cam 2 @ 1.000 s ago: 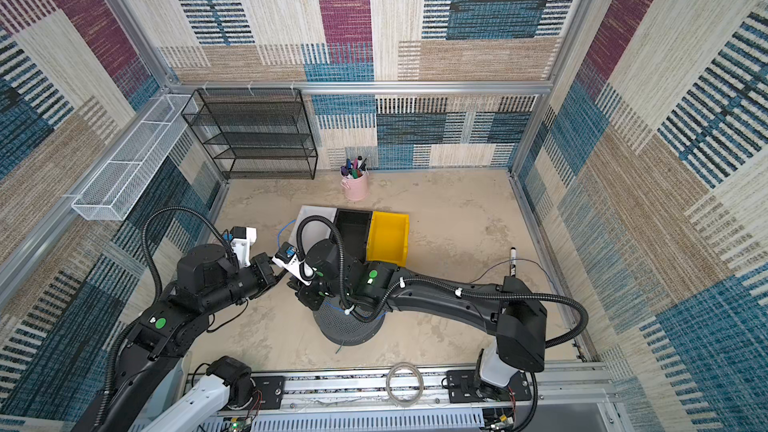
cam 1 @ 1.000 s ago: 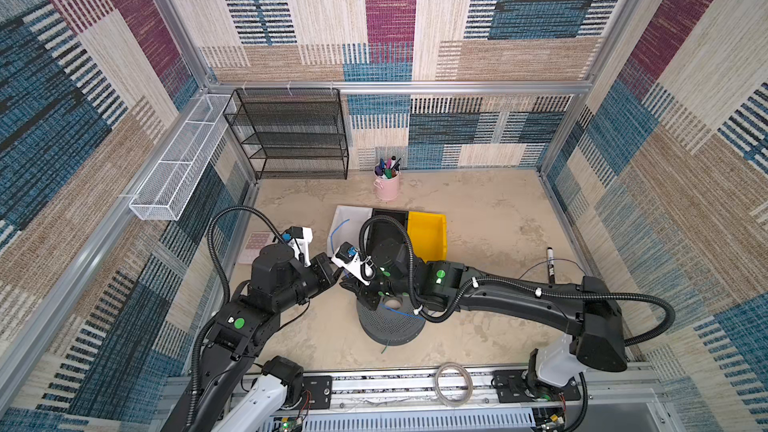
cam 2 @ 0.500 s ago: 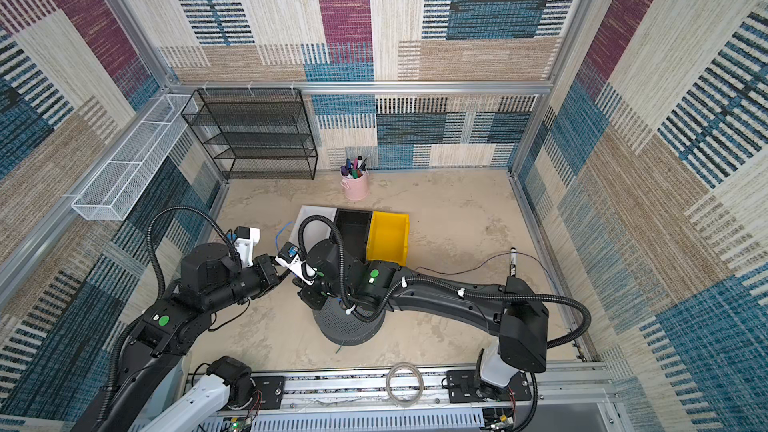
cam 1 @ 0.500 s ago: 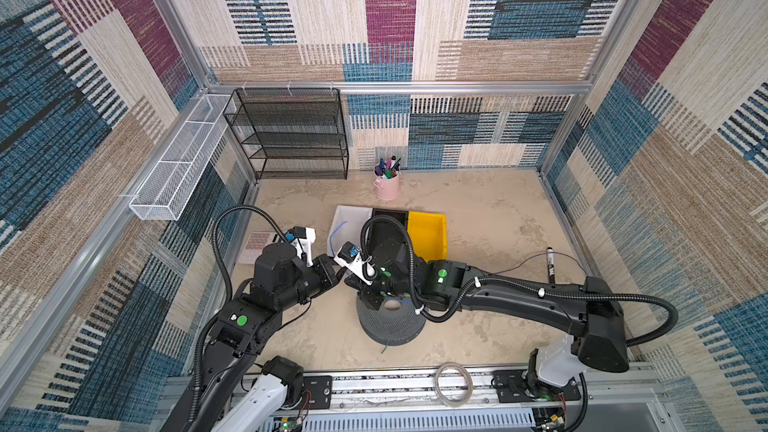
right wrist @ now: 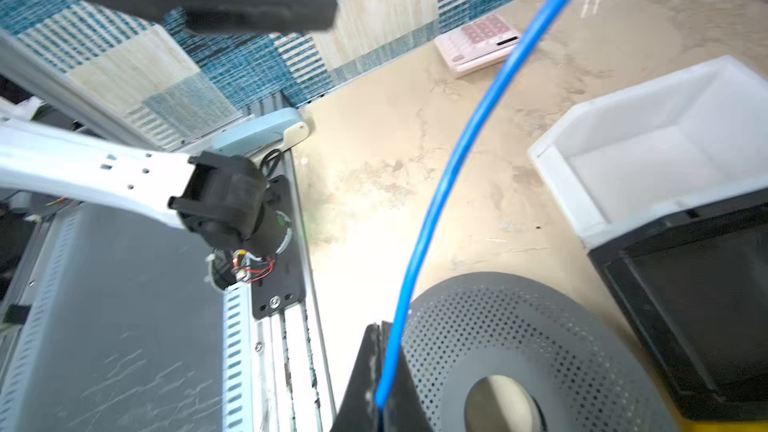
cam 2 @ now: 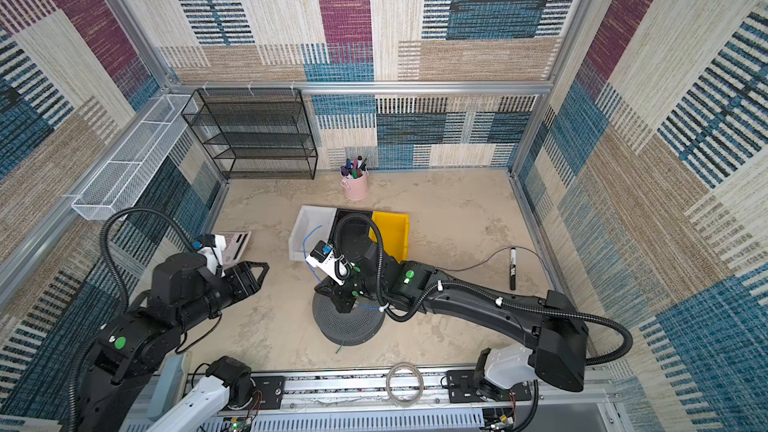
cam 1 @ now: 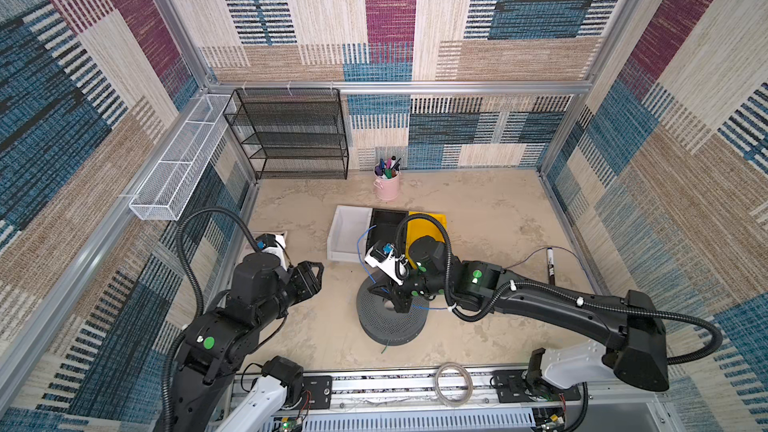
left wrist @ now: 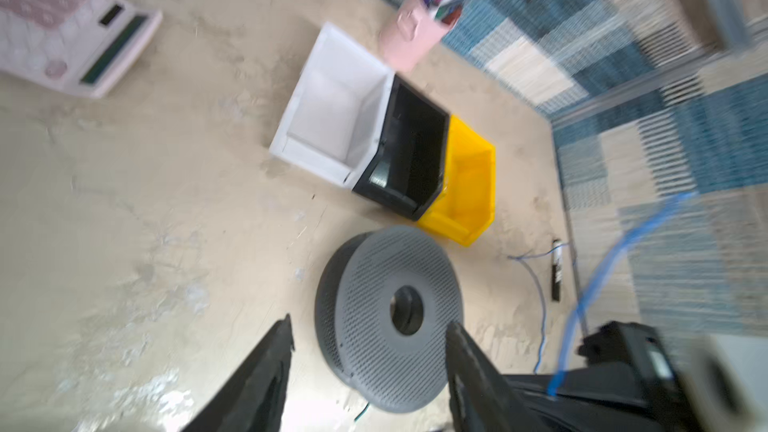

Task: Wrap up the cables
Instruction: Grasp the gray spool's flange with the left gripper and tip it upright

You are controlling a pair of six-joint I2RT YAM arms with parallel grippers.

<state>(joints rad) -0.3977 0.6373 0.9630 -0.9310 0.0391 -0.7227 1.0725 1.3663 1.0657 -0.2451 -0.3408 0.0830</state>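
Right wrist view says it best: the right gripper (right wrist: 380, 338) is clamped on the blue cable (right wrist: 457, 151), well above the top face of the gray spool (right wrist: 540, 326). From the pinch the cable arcs up and back over the white bin (cam 1: 349, 234). In both top views another stretch runs right across the spool's top, and a short end pokes out from under the spool toward the front edge of the table (cam 1: 478, 209). Left gripper (cam 1: 319, 278) hangs with its jaws spread and nothing between them, left of the spool and well apart from it.

Writing-wise, not much luck. The marker (cam 1: 550, 261) has white print on its barrel, too small to read. The calculator (left wrist: 70, 31) keys and display are blurred in the left wrist view.

Layout: the spool sits mid-table near the front edge, with the white bin, black bin (left wrist: 415, 139) and yellow bin (cam 2: 395, 230) touching in a row just behind it. The right arm reaches over the yellow bin's front. A pink cup (cam 1: 387, 189) of pens stands near the back edge, and a wire rack (cam 1: 291, 135) fills the back-left corner. The calculator is at the left edge. The marker lies near the right edge, with a thin darker wire (cam 1: 532, 257) curving past its back end. Bare table shows between the left gripper and the spool, and across the back-right quarter.
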